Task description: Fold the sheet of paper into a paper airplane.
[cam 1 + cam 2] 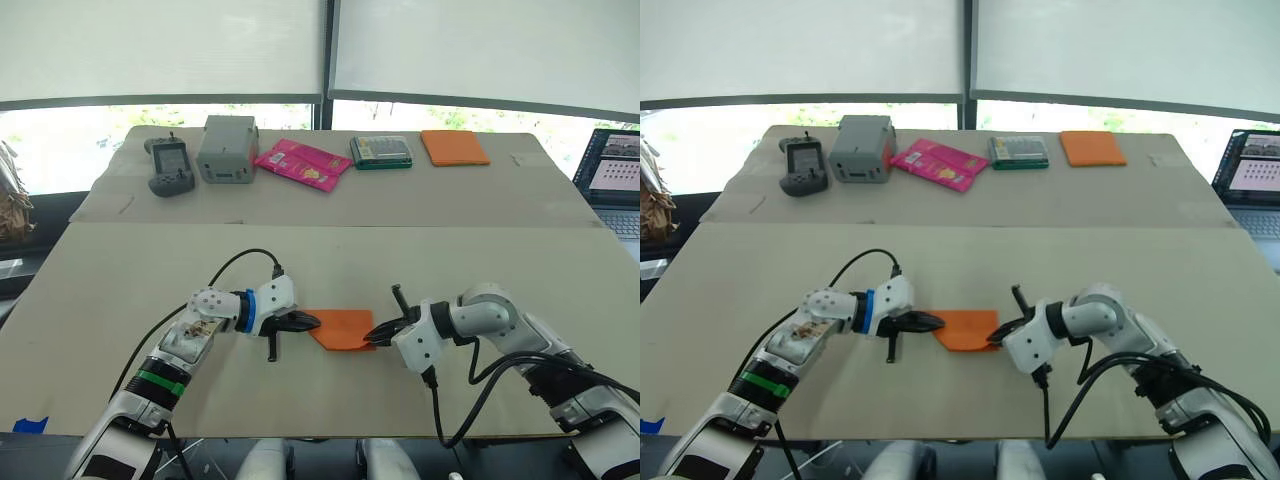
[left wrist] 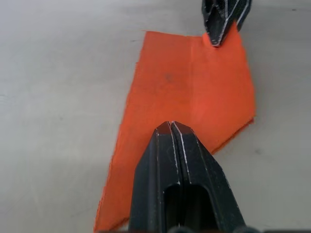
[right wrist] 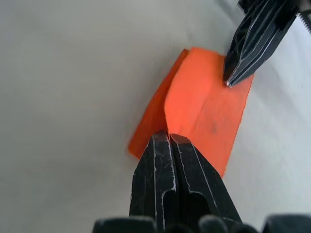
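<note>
Mid-fold: sheet of paper [image 1: 342, 328] was held by 2 closed grippers, left gripper [image 1: 312, 321] and right gripper [image 1: 373, 336]; creasing judged next.

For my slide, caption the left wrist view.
Left gripper, fingers shut, presses the folded orange paper while the right gripper pinches its far edge.
</note>
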`<state>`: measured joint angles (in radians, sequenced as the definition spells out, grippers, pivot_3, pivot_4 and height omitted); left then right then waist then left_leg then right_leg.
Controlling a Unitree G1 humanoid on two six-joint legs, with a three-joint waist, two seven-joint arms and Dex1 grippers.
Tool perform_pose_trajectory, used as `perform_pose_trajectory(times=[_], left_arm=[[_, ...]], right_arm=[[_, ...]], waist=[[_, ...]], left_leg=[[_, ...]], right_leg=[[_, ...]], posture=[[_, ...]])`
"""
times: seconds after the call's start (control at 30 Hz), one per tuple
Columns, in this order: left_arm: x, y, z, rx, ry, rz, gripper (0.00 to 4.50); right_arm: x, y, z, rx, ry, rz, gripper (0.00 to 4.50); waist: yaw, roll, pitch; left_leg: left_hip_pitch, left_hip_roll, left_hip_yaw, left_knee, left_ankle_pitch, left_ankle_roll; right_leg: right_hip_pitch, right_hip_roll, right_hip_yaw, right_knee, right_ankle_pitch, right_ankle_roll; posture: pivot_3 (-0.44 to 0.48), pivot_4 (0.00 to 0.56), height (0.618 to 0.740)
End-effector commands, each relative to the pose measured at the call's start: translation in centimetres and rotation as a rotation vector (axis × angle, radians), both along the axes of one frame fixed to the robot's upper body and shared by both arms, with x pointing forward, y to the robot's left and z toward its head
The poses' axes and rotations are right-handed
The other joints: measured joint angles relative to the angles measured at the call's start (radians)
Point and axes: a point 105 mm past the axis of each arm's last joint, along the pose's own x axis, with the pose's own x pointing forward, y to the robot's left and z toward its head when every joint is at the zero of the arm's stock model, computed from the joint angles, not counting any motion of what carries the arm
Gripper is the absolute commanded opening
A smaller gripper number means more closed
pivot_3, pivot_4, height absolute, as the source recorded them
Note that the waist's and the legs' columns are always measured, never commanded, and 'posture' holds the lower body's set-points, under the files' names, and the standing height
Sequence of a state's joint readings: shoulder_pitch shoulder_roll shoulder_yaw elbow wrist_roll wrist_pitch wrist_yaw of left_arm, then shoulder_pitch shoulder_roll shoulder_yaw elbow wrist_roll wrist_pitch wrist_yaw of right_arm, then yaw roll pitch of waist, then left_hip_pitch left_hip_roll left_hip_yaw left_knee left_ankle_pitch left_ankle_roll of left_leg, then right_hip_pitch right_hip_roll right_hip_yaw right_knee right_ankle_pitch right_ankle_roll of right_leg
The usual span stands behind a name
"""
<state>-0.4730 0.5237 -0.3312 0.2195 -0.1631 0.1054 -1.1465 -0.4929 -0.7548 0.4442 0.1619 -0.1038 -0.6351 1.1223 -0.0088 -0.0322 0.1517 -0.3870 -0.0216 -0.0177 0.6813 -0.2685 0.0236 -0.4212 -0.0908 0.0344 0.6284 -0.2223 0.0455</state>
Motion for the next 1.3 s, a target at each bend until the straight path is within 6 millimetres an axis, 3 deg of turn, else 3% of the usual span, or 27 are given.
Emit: perform_pose_trajectory(times=[0.03,0.17,0.27,0.4,0.6,0.8,1.0,1.3], left_arm=[[-0.2,-0.1,-0.9,0.01,0.032,-0.005,0.04],[-0.8,-0.5,-1.5,0.01,0.078,-0.031,0.04],[-1.3,-0.6,-1.9,0.021,0.1,-0.049,0.04],[-1.7,0.0,-2.6,0.061,0.103,-0.067,0.04],[-0.4,0.7,-2.1,0.064,0.06,-0.021,0.04],[0.7,1.3,-1.2,0.077,0.021,-0.011,0.04],[3.1,1.9,0.1,0.109,-0.086,0.002,0.04],[2.3,2.0,-1.0,0.143,-0.032,-0.084,0.04]], right_arm=[[-0.6,0.3,1.9,0.069,0.016,0.024,0.0],[0.2,0.3,1.8,0.134,0.116,-0.079,0.0],[0.9,0.2,2.1,0.245,0.354,-0.229,0.0],[0.8,-0.6,1.5,0.265,0.607,-0.378,0.0],[1.2,-1.0,1.3,0.334,0.822,-0.56,0.0],[1.0,-0.5,1.6,0.376,0.923,-0.58,0.0],[0.8,-0.5,1.4,0.39,1.005,-0.607,0.0],[2.4,-0.6,1.0,0.444,1.099,-0.728,0.0]], waist=[[0.0,0.0,0.0],[0.001,0.0,0.0],[0.0,0.0,0.0],[0.0,0.0,0.0],[0.003,0.0,0.0],[0.004,0.0,0.0],[0.004,0.0,0.0],[0.0,0.0,0.0]], left_leg=[[0.0,0.0,0.0,0.0,0.0,0.0],[0.001,0.0,0.0,0.0,0.0,0.0],[0.001,0.001,0.0,0.0,0.0,0.0],[0.001,0.001,0.0,0.0,0.0,0.001],[0.001,0.001,0.0,0.001,0.0,0.001],[0.001,0.001,0.0,0.001,0.0,0.001],[0.0,0.0,0.0,0.002,0.0,0.001],[-0.001,0.0,0.0,0.002,0.0,0.001]], right_leg=[[0.0,0.0,0.0,0.0,0.0,0.0],[0.001,0.0,0.0,0.0,0.0,0.0],[0.001,0.0,0.0,0.001,0.0,0.0],[0.001,0.0,0.0,0.001,0.0,0.0],[0.001,0.0,0.0,0.001,0.0,0.0],[0.001,0.0,0.0,0.002,0.0,0.0],[0.0,0.001,-0.001,0.002,0.0,0.0],[-0.001,0.001,-0.001,0.002,0.0,0.0]], posture=[[0.0,0.15,0.74],[0.0,0.15,0.74],[0.0,0.15,0.74],[0.0,0.15,0.74],[0.0,0.15,0.74],[0.0,0.15,0.74],[0.0,0.15,0.74],[0.0,0.15,0.74]])
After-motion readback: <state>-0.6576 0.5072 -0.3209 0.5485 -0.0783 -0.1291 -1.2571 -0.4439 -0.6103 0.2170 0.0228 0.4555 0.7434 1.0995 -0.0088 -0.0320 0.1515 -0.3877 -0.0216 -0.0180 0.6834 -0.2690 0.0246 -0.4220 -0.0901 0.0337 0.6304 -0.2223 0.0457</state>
